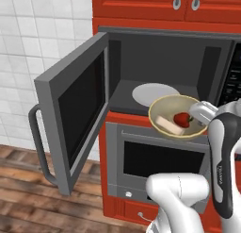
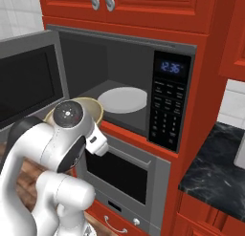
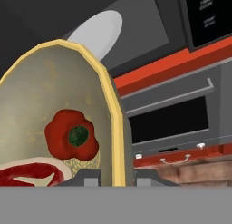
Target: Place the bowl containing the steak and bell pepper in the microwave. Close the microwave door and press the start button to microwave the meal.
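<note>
microwave door [image 1: 75, 119] swung wide — cavity mouth open | inside — white turntable plate [image 1: 154, 94] lies flat, room above

The microwave [image 1: 164, 67] sits in the cabinet wall with an oven [image 1: 160, 166] directly below it. Its door [image 1: 75, 114] is swung out to the left. A turntable plate [image 1: 154, 93] lies on the cavity floor, and the keypad [image 2: 168, 101] is on the right side. The bowl [image 1: 165, 107] is held at the cavity's near edge, just before the plate. In it the steak [image 1: 169, 125] lies nearest, the pepper [image 1: 182, 119] beside it to the right. A counter [image 2: 215, 173] lies far right.
</note>
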You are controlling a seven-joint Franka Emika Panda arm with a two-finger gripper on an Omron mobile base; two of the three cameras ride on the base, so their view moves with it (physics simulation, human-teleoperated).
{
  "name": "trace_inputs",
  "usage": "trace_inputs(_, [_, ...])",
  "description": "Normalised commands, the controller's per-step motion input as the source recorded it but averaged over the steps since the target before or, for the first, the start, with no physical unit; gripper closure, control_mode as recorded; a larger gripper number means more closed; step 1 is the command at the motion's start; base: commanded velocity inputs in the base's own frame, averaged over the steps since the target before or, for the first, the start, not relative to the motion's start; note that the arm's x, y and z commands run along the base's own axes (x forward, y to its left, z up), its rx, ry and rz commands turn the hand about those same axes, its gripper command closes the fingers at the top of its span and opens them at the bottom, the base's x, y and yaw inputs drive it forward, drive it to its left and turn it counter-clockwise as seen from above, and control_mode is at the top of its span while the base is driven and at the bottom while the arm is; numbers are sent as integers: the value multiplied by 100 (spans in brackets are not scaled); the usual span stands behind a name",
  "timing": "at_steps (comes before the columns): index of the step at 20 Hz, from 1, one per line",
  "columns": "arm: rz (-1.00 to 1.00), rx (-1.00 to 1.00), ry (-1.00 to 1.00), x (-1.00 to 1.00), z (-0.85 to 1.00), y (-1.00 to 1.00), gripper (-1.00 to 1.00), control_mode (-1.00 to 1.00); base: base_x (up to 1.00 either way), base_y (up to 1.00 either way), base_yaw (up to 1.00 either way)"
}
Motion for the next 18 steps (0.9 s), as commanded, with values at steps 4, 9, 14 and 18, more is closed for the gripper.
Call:
trace_inputs(4, [-13, 1, -1, 28, 4, -1, 100, -100, 0, 0, 0])
trace_inputs(9, [-13, 8, -4, 39, 15, -3, 100, -100, 0, 0, 0])
trace_inputs(14, [-6, 6, -3, 52, 2, 0, 100, -100, 0, 0, 0])
trace_inputs(18, [-5, 3, 0, 64, -1, 0, 100, -100, 0, 0, 0])
